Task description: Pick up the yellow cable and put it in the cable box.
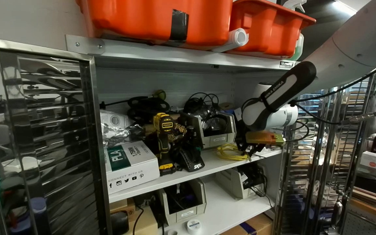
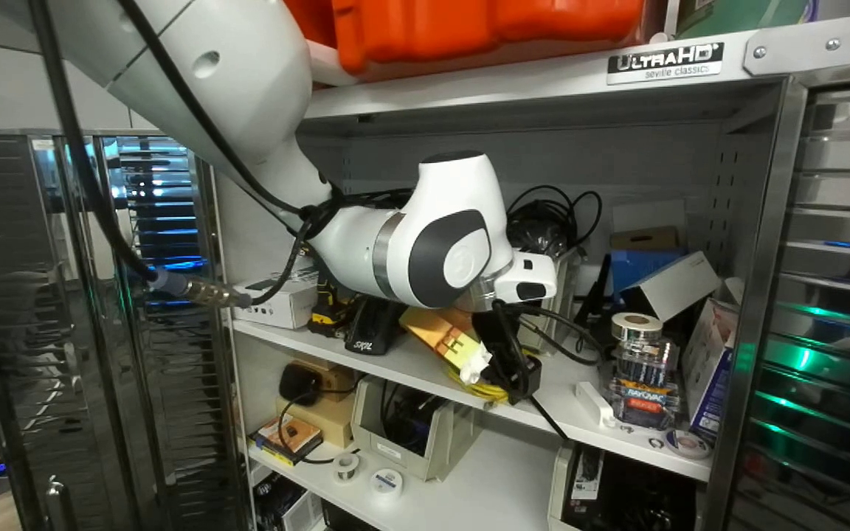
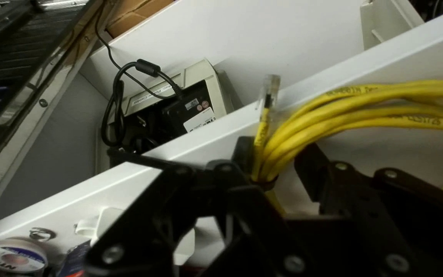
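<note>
The yellow cable (image 1: 230,153) is a tied coil lying on the upper shelf near its front edge. It also shows in an exterior view (image 2: 495,391), partly behind the gripper, and large in the wrist view (image 3: 333,111). My gripper (image 3: 277,161) is open, its fingers on either side of the tied end of the coil. The cable lies against or close to the left finger, with a gap to the right finger. Grey bins holding black cables stand on the upper shelf (image 1: 219,139) and lower shelf (image 1: 188,213); I cannot tell which is the cable box.
Another lower-shelf bin (image 3: 219,92) sits below the shelf edge. A yellow drill (image 1: 163,125), a SKIL item (image 1: 193,160) and a white PLA box (image 1: 135,166) share the upper shelf. A battery pack (image 2: 643,398) stands beside the gripper. Cabinet doors (image 1: 44,140) flank the shelves.
</note>
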Robot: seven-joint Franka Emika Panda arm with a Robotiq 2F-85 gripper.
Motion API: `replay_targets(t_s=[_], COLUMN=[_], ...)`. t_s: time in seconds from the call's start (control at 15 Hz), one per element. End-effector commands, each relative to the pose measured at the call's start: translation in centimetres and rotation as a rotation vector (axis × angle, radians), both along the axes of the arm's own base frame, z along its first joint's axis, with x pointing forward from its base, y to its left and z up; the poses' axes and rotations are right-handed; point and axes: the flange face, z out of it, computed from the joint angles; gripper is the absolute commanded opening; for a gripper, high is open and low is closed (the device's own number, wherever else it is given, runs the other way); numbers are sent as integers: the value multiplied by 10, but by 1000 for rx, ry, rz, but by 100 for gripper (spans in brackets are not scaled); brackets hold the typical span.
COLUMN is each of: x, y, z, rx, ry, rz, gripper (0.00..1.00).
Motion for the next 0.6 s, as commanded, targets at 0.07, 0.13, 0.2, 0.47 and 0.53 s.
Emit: replay_targets(t_s=[0.07,0.13,0.2,0.47,0.53], x=[4,4,3,-3,-7], y=[6,6,7,4,3], z=[1,1,1,7,10], rx=[-41,-47,-53,-108,-123], ry=[91,110,126,152,149], rz=[-1,3,7,19,23], gripper=[9,9,13,12,12])
